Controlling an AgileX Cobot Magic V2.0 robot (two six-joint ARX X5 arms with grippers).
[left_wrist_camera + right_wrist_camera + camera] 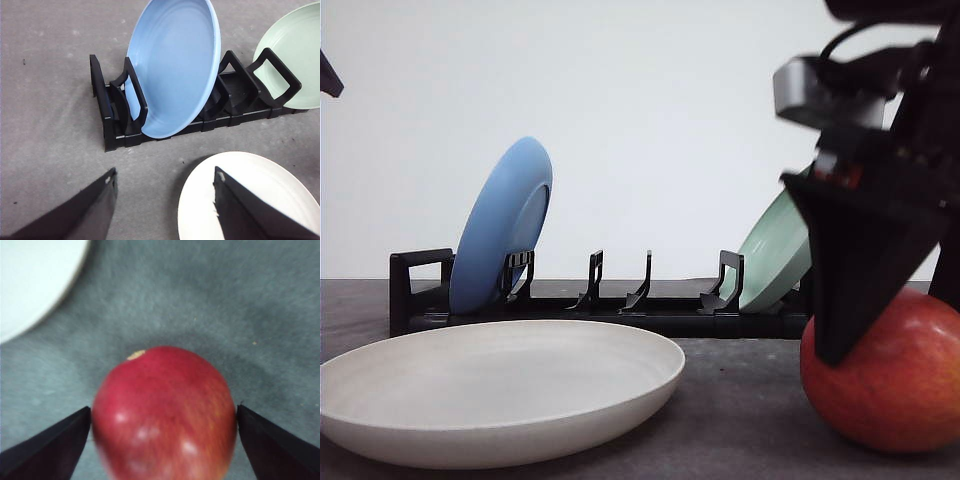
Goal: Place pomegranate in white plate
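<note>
Sitting between the right fingers (45, 445), pomegranate (165, 415), on table (210, 305)

Count: 3 plates – white plate (500, 395), blue plate (502, 225), pale green plate (778, 250). 1 pomegranate (890, 375), between the right jaws. 1 black dish rack (600, 305). 2 grippers: left gripper (165, 205), right gripper (162, 440).

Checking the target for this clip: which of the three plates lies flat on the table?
The white plate, lying flat in front of the black rack. The blue plate and the pale green plate stand on edge in it.
</note>
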